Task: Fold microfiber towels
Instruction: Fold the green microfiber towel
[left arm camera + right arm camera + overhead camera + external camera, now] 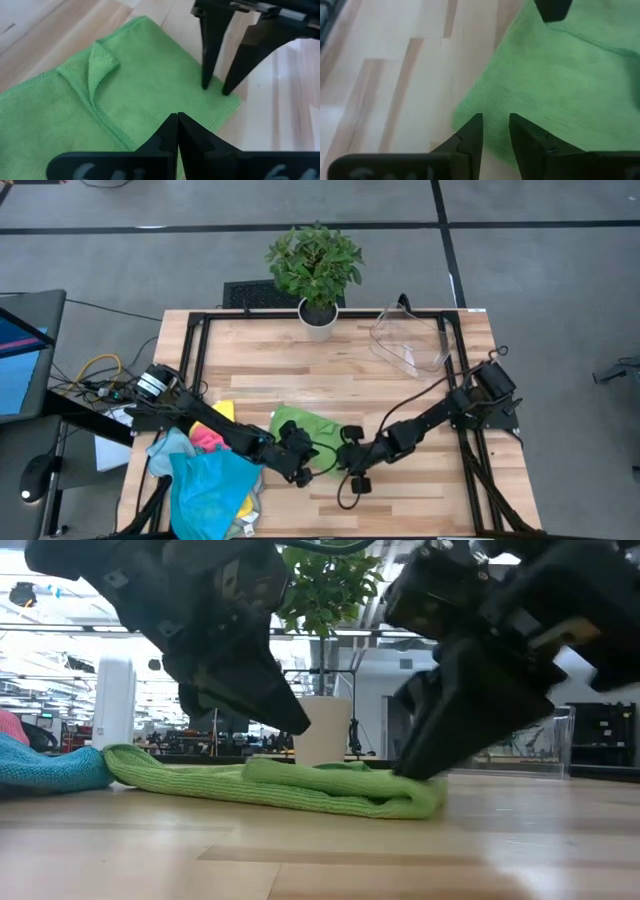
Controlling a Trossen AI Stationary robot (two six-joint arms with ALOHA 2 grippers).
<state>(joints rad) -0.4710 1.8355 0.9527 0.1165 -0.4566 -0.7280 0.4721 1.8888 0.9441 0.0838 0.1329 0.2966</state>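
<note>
A bright green microfiber towel (305, 425) lies flat on the wooden table near its front middle, with one small corner flap (102, 60) turned over. My left gripper (177, 120) is shut and hovers just above the towel's near side (300, 725). My right gripper (495, 122) is open by a narrow gap. It stands at the towel's right corner (220, 107), with its tips (215, 89) down at the cloth. My right gripper meets the green towel near its right corner edge (485, 107) with its open fingertips (205, 85). The fingers slant down from the table's right side. The cloth lies flat on the table under them, and nothing is pinched between the fingers.
A heap of blue, pink and yellow towels (205, 475) sits at the front left, and its blue edge (50, 765) touches the green towel. A potted plant (316, 270) stands at the far middle and a clear plastic bin (410, 340) at the far right.
</note>
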